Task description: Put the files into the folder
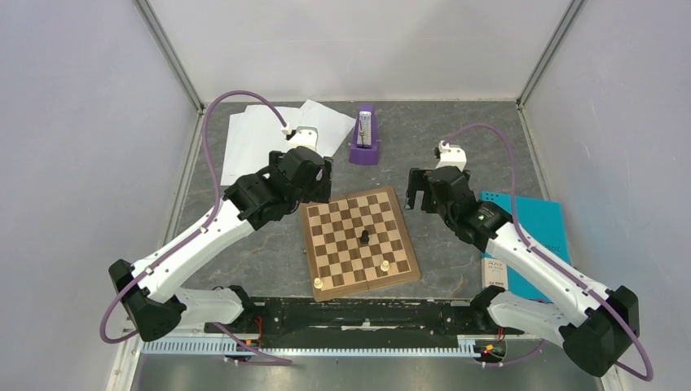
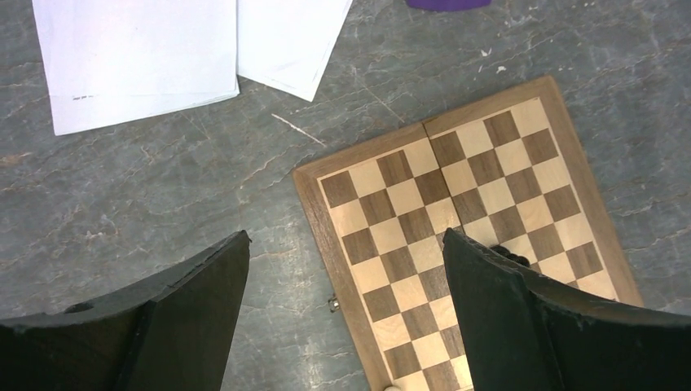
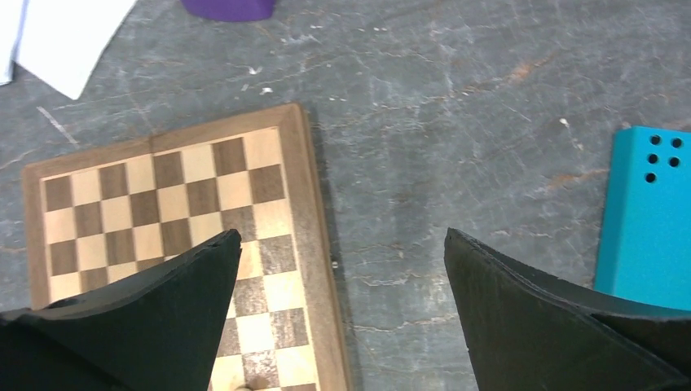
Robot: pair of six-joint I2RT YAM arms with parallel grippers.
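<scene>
Hovering over veined grey table (image 1: 456, 147), left end effector (image 2: 346, 236) and right end effector (image 3: 342, 232) gape.

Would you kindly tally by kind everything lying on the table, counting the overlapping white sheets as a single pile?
Paper pile: 1
Teal folder: 1
Chessboard: 1
Black chess piece: 1
Pale chess pieces: 2
Purple object: 1
Small off-white box: 1
Total: 8
</scene>
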